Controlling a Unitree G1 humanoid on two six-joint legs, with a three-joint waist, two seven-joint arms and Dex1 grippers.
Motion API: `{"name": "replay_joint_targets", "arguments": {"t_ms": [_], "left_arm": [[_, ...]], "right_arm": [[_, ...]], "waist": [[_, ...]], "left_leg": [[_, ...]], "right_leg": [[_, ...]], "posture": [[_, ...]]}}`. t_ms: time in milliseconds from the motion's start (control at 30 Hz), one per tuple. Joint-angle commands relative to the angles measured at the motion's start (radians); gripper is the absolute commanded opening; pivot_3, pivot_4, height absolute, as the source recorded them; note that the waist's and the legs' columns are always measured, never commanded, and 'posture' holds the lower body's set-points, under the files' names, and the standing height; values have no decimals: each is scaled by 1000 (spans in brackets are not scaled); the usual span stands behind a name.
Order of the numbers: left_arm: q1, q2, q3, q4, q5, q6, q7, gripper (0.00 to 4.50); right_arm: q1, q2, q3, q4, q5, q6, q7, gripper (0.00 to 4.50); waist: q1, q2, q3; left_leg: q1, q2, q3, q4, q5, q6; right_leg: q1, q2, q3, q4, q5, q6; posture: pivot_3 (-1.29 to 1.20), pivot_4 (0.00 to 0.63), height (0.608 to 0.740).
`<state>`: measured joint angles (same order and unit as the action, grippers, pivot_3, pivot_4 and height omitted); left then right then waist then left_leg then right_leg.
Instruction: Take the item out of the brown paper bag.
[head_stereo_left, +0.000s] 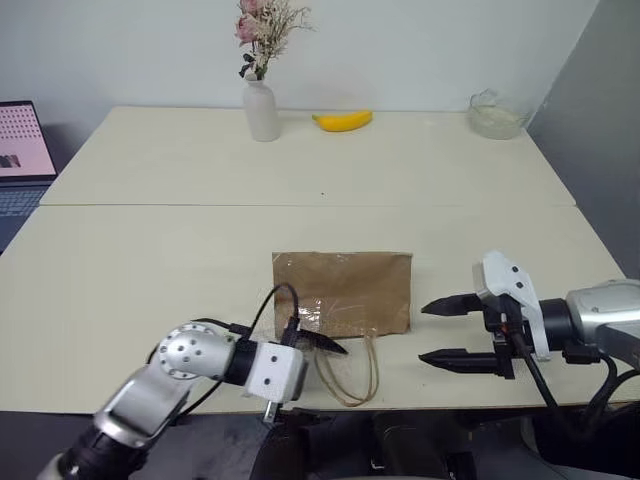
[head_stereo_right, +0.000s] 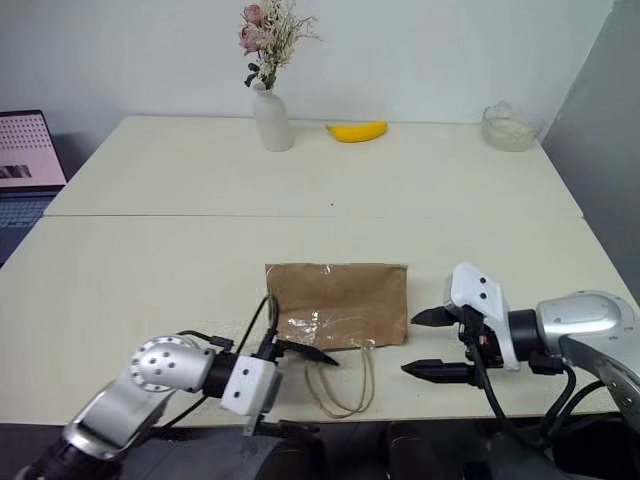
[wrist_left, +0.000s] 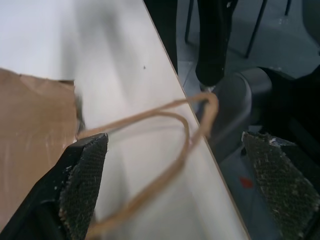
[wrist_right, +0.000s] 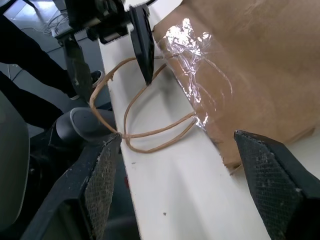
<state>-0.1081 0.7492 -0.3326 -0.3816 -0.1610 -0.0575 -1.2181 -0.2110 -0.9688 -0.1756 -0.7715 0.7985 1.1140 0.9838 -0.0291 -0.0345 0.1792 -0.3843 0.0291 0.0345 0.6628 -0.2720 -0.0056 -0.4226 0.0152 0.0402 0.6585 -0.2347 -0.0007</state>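
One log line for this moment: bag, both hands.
brown paper bag: flat on table, handles toward edge | left hand: open at handles | right hand: open beside bag

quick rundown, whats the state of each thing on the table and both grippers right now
crumpled brown paper bag: lying flat, mouth toward the near table edge, contents not visible
tan twisted-cord loop handles: limp on the table, reaching the near edge
left gripper: open, astride the handles, holding nothing
right gripper: open, empty, right of the bag
yellow banana: lying at the far side
white vase: upright, holding dried flowers
clear glass bowl: upright
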Motion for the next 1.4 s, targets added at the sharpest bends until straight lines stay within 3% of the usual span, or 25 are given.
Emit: {"name": "replay_joint_targets", "arguments": {"t_ms": [33,167,267,467,667,767,867,1167,1367,1400], "left_arm": [[-45,-59,-36,30,47,-48,40,4500],[-54,-85,-50,45,58,-67,43,4500],[-56,-89,-41,45,43,-63,43,3891],[-33,-88,-8,4,-34,28,53,1919],[-86,-115,62,-22,-139,201,119,25],[-114,-111,81,-23,-173,250,116,25],[-150,-104,89,5,-175,254,100,25],[-188,-111,124,-14,-223,340,124,25],[-192,-120,130,-28,-229,368,140,25],[-195,-122,130,-28,-230,370,144,0]], "right_arm": [[21,-28,-33,-42,38,1,-29,3764],[71,-54,-27,-71,59,-10,-34,3764],[117,-80,-21,-79,49,-37,-26,3813],[219,-106,-2,-111,42,-96,-15,3813],[235,-54,125,-135,1,-162,-65,3813],[189,-7,231,-131,-42,-170,-114,3813],[106,116,407,-87,-108,-150,-195,3813],[-46,412,669,88,-261,-120,-378,3813],[-61,443,760,121,-340,-131,-400,3813],[-60,444,767,123,-348,-131,-404,3434]], "waist": [[0,0,0],[-1,-1,0],[0,-1,0],[0,-1,0],[0,-2,-1],[-2,-2,-1],[-4,-4,-1],[-3,-5,-2],[-2,-5,-2],[-2,-5,-2]], "left_leg": [[0,0,0,0,0,0],[0,0,0,0,0,0],[0,0,-1,0,0,0],[0,0,-1,0,0,0],[0,0,-2,1,0,0],[0,0,-2,1,0,0],[1,0,-1,1,0,0],[0,0,-2,1,0,0],[0,0,-2,1,0,0],[0,0,-2,1,0,0]], "right_leg": [[0,0,0,0,0,0],[0,0,0,0,0,0],[0,0,-1,0,0,1],[1,0,-1,0,0,1],[1,0,-1,0,0,1],[1,1,-2,0,0,1],[1,1,-1,0,0,1],[1,1,-1,1,0,2],[1,0,-1,0,0,2],[1,0,-1,0,0,2]], "posture": [[0,150,740],[0,150,740],[0,150,740],[0,150,740],[0,150,740],[0,150,740],[0,150,740],[0,150,740],[0,150,740],[0,150,740]]}}
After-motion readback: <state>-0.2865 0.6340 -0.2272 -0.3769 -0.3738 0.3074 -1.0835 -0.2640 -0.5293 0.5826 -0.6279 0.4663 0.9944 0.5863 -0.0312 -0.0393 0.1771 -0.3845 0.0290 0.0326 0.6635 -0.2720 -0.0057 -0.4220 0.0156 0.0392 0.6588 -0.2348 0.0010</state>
